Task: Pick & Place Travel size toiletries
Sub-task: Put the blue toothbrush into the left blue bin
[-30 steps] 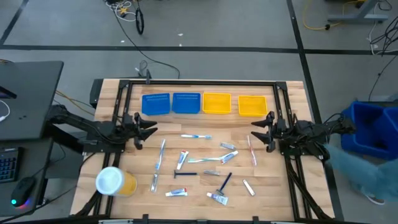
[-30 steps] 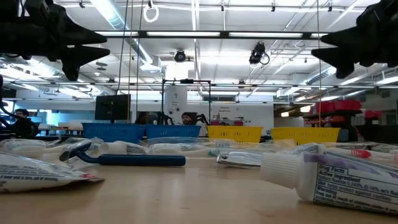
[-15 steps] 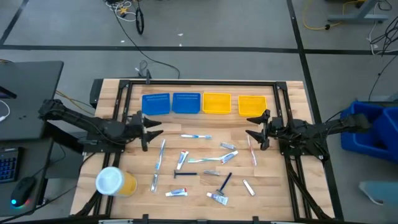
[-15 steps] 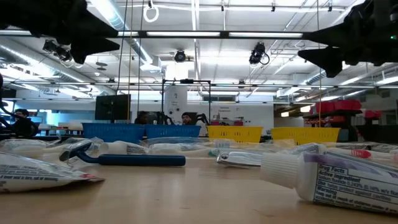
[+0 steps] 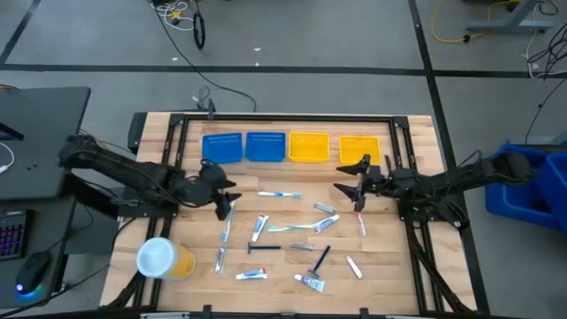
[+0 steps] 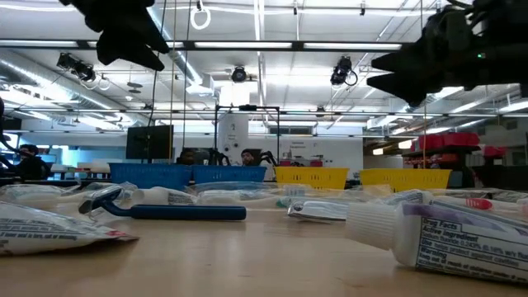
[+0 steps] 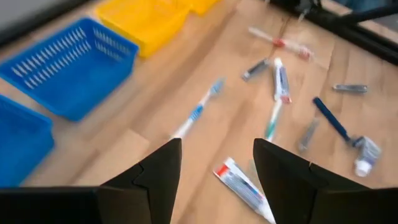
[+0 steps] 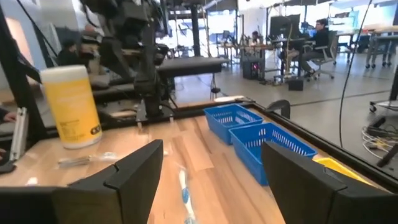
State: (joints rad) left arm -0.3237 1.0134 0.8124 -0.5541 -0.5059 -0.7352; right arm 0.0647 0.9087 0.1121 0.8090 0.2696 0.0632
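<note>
The travel size toiletries lie scattered on the wooden table's middle: a white-and-blue toothbrush point(image 5: 280, 194) point(image 7: 198, 112), another toothbrush point(image 5: 229, 219), toothpaste tubes point(image 5: 259, 228) point(image 7: 241, 186) point(image 6: 437, 231) and dark-handled razors point(image 5: 317, 260) point(image 6: 165, 211). My left gripper point(image 5: 227, 198) point(image 7: 217, 163) hangs open above the left part of the scatter, tipped downward. My right gripper point(image 5: 350, 182) point(image 8: 211, 171) stands open above the right part, pointing level toward the left. Nothing is between either pair of fingers.
Two blue trays point(image 5: 222, 147) point(image 5: 265, 146) and two yellow trays point(image 5: 309, 147) point(image 5: 359, 150) stand in a row along the far edge. A yellow tub with a white lid point(image 5: 164, 258) point(image 8: 74, 106) stands at the near left. A blue bin point(image 5: 532, 182) sits beyond the table's right edge.
Both grippers have come in from the table's sides toward its middle. My left gripper has also tipped to point down at the table. My right gripper has stayed level. The toiletries have not moved.
</note>
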